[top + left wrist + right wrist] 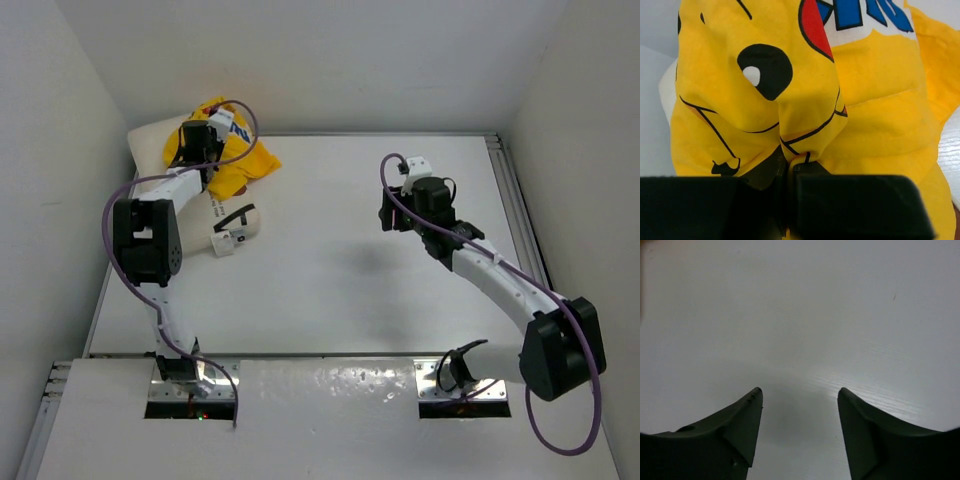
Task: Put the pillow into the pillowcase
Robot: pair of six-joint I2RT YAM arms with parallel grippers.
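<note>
The yellow pillowcase (245, 165) lies crumpled in the far left corner, on top of the cream-white pillow (150, 140). The pillow's near end (240, 222) sticks out below it and carries a dark curved mark. My left gripper (205, 150) is over the heap, shut on a fold of the pillowcase. In the left wrist view the printed yellow cloth (865, 115) fills the frame and a fold is pinched between the closed jaws (790, 167). A cream strip of pillow (666, 92) shows at the left. My right gripper (395, 215) hangs open and empty over bare table (799, 395).
White walls close in on the left, back and right. A metal rail (520, 220) runs along the table's right edge. The white tabletop (340, 270) spreads between the two arms, and the arm bases stand at the near edge.
</note>
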